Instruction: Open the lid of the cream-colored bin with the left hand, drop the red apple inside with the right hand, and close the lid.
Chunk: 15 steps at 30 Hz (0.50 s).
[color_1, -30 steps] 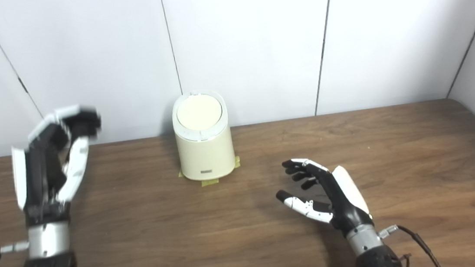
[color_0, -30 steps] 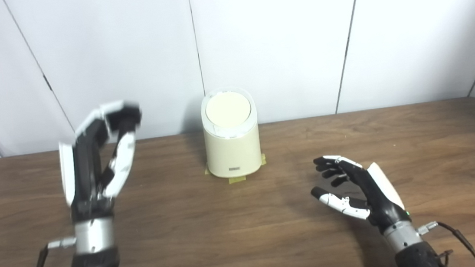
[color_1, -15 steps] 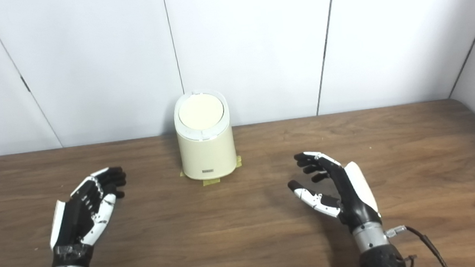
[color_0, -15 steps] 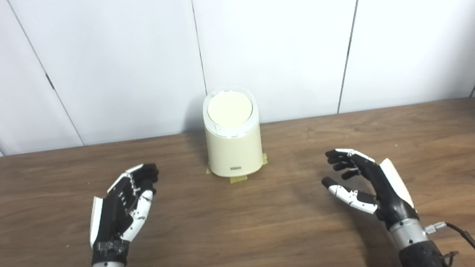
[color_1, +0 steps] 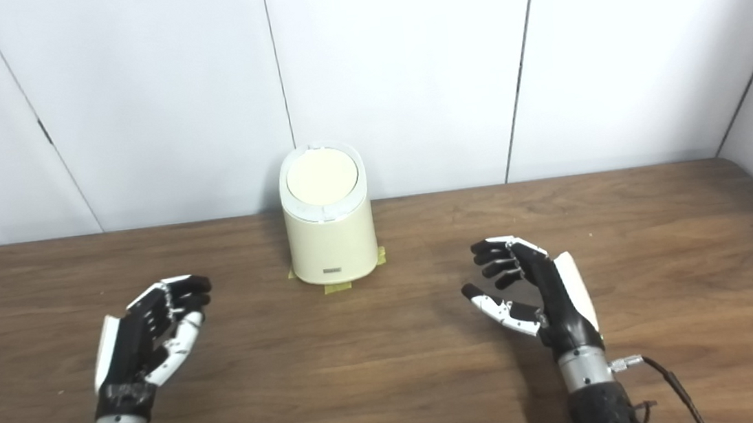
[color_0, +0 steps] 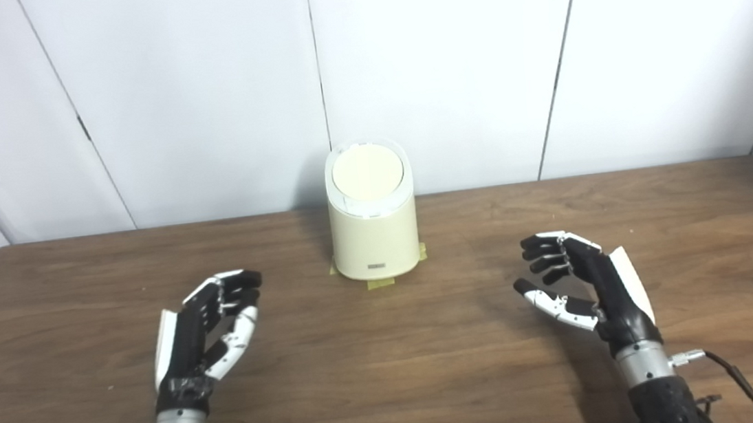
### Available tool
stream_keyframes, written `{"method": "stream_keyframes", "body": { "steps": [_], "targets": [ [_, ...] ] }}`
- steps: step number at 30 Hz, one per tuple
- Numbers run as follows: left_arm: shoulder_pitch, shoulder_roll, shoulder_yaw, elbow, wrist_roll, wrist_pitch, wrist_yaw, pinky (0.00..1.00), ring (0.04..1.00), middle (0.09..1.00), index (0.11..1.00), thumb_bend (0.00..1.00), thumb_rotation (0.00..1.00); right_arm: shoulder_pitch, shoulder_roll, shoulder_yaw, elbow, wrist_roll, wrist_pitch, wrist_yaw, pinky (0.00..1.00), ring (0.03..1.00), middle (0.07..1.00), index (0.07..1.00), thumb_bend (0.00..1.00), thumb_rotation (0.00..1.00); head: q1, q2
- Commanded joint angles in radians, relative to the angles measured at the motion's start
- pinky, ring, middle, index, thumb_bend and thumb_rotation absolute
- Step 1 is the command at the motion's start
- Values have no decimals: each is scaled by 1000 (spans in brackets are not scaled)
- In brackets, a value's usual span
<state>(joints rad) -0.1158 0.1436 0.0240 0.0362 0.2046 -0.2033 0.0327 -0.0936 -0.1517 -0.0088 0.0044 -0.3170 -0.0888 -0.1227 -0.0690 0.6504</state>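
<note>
Fingers point(color_0: 233, 298) of the left hand point(color_0: 205, 331) loosely spread and curled, gripping nothing, hovering low over the surface point(color_0: 392, 376); same for the right hand point(color_0: 584, 285), palm turned inward, empty. Dropped from a raised pose a second ago to this low rest, well apart from the cream-colored bin point(color_0: 372, 222). Lid point(color_0: 367, 174) shut, bin standing on tape at the back. No red apple anywhere in view, likely already inside, task probably finished
</note>
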Motion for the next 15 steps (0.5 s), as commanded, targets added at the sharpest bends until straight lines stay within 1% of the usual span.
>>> {"method": "stream_keyframes", "body": {
  "steps": [1, 4, 8, 15],
  "targets": [
    [-14, 2, -6, 3, 26, -22, 19, 544, 631, 666, 644, 296, 282, -40, 1, -8, -21, 29, -38, 1, 522, 609, 643, 634, 290, 189, 1, 1],
    [-9, -7, -5, -15, 39, 6, 27, 536, 628, 661, 645, 306, 341, -39, -2, -8, -14, 58, -48, 9, 541, 622, 653, 638, 291, 210, 3, 1],
    [-10, -11, 0, -12, 44, -10, 42, 531, 623, 654, 641, 290, 277, -36, 0, -9, -23, 77, -31, 16, 550, 627, 656, 641, 302, 241, 0, 1],
    [-6, -10, -6, -12, 60, -25, 61, 516, 603, 640, 632, 267, 259, -31, 1, -9, -25, 93, -28, 22, 538, 616, 648, 635, 295, 164, -5, -5]
  ]
}}
